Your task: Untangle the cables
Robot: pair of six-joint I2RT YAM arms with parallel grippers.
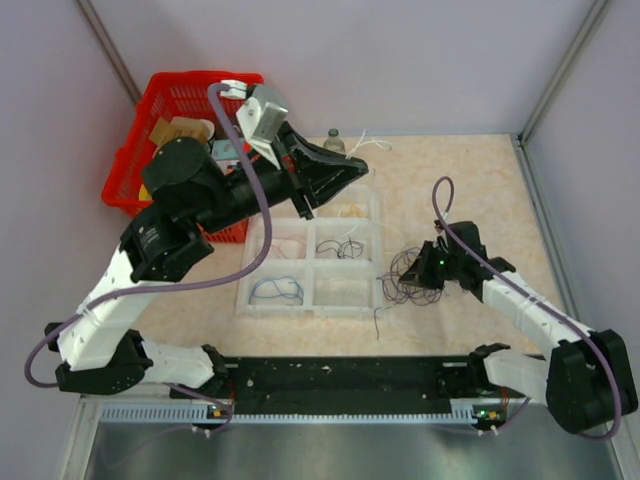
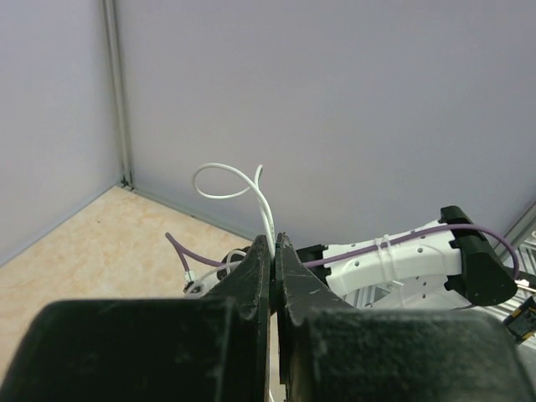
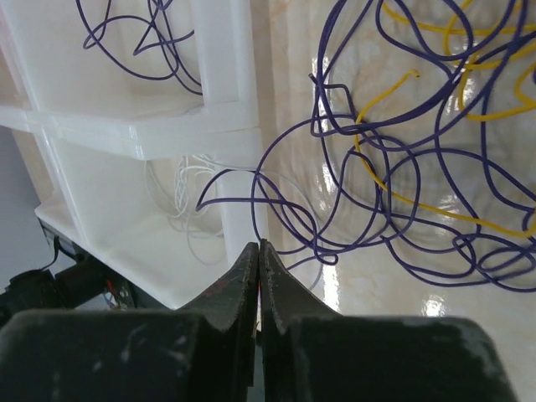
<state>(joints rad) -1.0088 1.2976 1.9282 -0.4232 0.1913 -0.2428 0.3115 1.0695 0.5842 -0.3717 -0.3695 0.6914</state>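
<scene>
- Left gripper (image 2: 274, 239), raised high over the tray's (image 1: 345, 313) far edge, pinches a white strand (image 2: 251, 180).
- Right gripper (image 3: 258, 247), fingers pressed together, sits low at the cables (image 1: 405, 275), mid-bench beside the tray's right rim.
- Bench (image 1: 480, 190) lies open toward the far-right corner.

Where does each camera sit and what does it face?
Top external: above and behind, looking down on the beige table, left arm, right arm, a clear plastic compartment tray and a tangle of thin purple wires.
Left wrist: on the raised left arm, facing the grey wall; left gripper pinches a thin white wire.
Right wrist: low over the table, right gripper shut; shares tray and tangle with the top view.
</scene>
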